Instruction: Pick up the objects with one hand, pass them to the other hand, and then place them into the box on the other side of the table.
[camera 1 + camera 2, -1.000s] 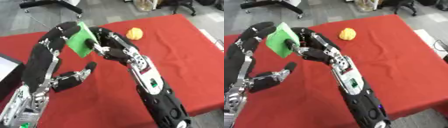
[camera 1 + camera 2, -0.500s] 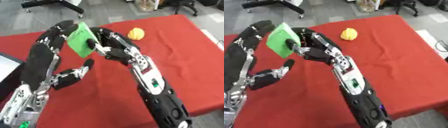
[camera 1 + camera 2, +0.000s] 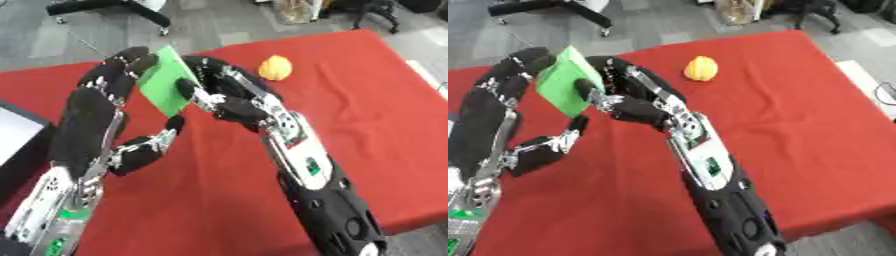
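Left eye view shows your left hand (image 3: 122, 67) at the green block (image 3: 166, 82); its fingers curl round the edge, right hand (image 3: 214, 97) fingers pinching it too, unchanged above the table (image 3: 376, 125). Yellow fruit (image 3: 275, 68) stays put.

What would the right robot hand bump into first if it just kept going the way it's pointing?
Probably the green block: the right robot hand points left at it and appears already to touch its edge. Just beyond is the left robot hand, though depth is hard to judge.
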Controlling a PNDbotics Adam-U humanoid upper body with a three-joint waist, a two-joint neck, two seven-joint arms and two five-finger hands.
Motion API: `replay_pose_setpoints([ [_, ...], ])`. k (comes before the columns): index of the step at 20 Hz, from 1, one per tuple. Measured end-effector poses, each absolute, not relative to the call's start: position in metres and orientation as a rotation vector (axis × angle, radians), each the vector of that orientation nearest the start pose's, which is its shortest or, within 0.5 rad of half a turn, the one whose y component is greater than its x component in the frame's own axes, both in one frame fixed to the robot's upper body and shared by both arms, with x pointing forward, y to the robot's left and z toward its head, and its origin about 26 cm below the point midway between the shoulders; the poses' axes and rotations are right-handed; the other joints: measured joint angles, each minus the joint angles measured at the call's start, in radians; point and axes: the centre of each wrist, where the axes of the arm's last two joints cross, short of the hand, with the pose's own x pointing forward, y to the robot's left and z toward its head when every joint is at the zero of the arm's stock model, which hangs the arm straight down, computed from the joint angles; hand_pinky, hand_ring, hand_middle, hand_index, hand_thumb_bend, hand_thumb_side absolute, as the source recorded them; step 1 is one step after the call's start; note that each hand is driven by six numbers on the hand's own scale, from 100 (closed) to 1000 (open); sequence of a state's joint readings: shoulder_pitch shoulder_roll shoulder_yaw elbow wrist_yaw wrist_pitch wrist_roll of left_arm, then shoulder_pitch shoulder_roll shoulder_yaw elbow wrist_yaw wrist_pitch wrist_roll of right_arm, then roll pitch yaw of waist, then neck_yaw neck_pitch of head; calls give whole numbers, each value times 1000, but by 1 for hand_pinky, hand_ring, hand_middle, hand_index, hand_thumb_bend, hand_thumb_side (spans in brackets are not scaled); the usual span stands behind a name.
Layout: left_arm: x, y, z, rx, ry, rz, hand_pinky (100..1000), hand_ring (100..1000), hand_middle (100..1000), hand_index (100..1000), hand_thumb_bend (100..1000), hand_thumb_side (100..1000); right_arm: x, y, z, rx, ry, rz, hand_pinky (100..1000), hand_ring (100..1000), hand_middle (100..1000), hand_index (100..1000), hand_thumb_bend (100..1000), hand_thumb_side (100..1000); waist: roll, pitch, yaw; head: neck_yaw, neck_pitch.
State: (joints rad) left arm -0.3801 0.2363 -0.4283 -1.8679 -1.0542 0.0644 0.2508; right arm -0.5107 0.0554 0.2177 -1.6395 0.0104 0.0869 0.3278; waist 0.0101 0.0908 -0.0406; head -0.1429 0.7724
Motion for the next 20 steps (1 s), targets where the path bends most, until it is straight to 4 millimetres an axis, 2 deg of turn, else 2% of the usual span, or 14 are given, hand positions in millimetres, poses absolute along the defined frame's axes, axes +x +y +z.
replay_pose_setpoints([
  [14,302,137,154,-1407,3063,1143,764,797,792,850,290,190,352,-105,159,590,-1926,665,802,790,502,507,100,404,0,1,-2,-2,0],
  [20,302,137,154,-1379,3050,1128,749,768,760,811,219,179,353,-105,158,617,-1913,674,801,788,505,509,100,418,0,1,-2,-3,0],
])
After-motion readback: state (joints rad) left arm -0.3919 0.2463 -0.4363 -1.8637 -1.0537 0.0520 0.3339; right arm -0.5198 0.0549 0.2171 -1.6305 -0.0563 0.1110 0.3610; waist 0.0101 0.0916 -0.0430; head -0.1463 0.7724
